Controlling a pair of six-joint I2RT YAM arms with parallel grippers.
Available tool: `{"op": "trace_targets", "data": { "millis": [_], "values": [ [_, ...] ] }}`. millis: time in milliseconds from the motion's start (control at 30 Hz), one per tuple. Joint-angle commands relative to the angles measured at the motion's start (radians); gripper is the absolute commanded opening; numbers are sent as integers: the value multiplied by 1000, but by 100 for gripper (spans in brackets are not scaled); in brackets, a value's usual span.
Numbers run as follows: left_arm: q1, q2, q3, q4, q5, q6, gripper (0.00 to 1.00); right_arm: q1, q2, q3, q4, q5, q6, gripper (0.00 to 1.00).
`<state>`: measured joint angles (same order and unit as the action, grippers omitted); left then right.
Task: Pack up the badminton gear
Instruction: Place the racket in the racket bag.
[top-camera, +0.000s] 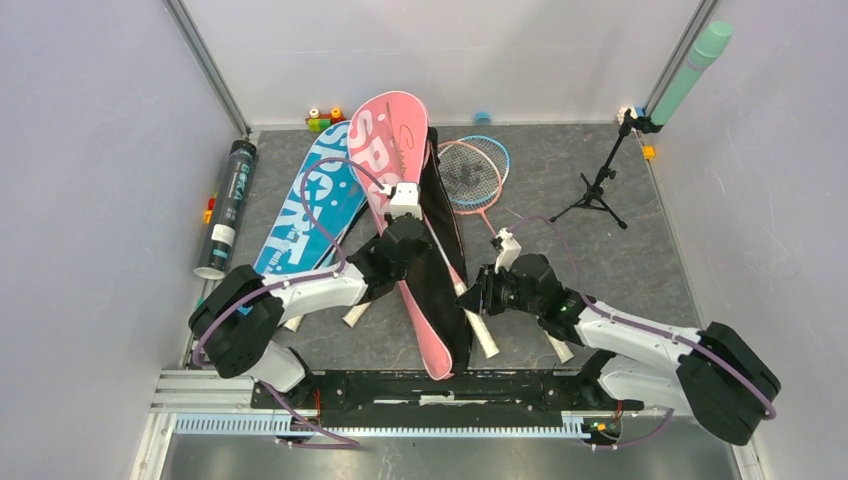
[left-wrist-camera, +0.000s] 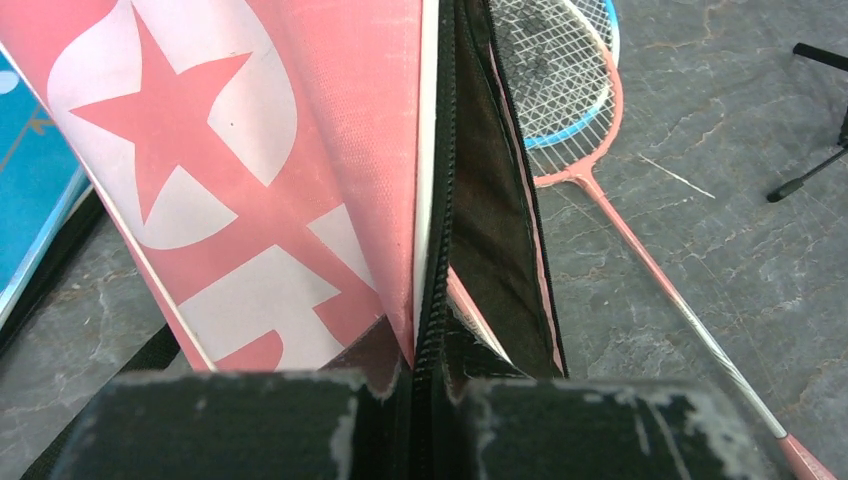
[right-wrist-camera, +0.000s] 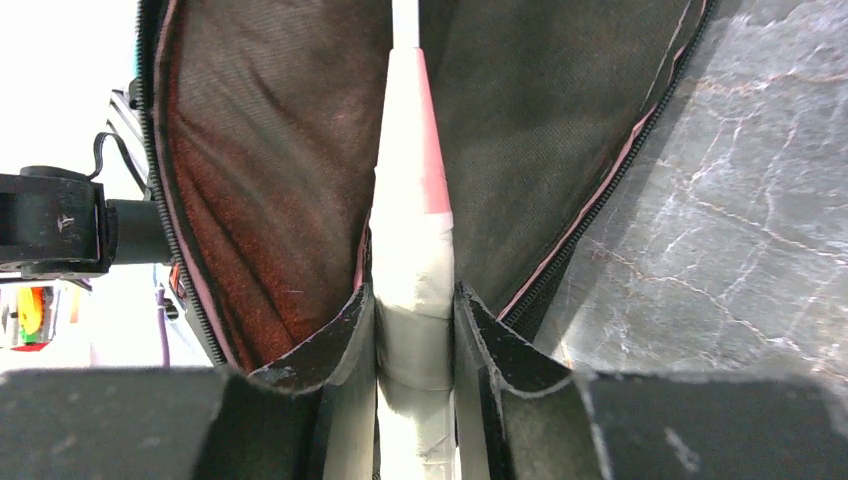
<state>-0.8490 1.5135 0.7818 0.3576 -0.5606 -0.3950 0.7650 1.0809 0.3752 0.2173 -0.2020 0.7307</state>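
The right gripper (right-wrist-camera: 413, 335) was clamped on a white racket handle (right-wrist-camera: 412, 270), whose shaft ran into the open pink bag (right-wrist-camera: 270, 180). The left gripper (left-wrist-camera: 418, 370) was closed tight on that bag's zipper edge. A pink racket (top-camera: 468, 180) lay just right of the bag, with the blue bag (top-camera: 300, 210) and tube (top-camera: 228, 200) to its left.

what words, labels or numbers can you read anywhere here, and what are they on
"SPORT": big white letters along the long blue fabric racket bag.
"SPO": start of a word in white on the long pink fabric racket bag; the rest is covered.
Dark cylindrical tube: teal lettering and a white label, too small to read.
Nothing else is readable.
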Motion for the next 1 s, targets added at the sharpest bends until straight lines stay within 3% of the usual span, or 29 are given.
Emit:
{"op": "trace_targets", "data": {
  "millis": [0, 133, 200, 333, 400, 533, 700, 800, 967],
  "values": [
    [-95, -89, -82, 36, 121, -146, 2, -9, 54, 100, 409, 165, 130, 0],
    [-96, -168, -191, 157, 198, -254, 2, -6, 127, 57, 565, 280, 249, 0],
    [-96, -182, -238, 218, 217, -272, 2, -6, 166, 65, 649, 245, 290, 0],
    [-96, -187, -270, 226, 156, -273, 9, 22, 194, 126, 629, 187, 246, 0],
    [-96, -185, -251, 191, 136, -248, 15, 42, 183, 110, 620, 228, 230, 0],
    [-96, -178, -178, 14, 96, -238, 35, 56, 169, 43, 685, 275, 232, 0],
    [-96, -208, -195, -139, 71, -293, 61, 55, 231, 18, 760, 269, 254, 0],
    [-96, -203, -220, -195, 84, -327, 69, 58, 313, 35, 841, 233, 273, 0],
    [-96, -159, -217, -271, 111, -374, 68, 59, 458, 89, 895, 142, 297, 0]
  ]
}}
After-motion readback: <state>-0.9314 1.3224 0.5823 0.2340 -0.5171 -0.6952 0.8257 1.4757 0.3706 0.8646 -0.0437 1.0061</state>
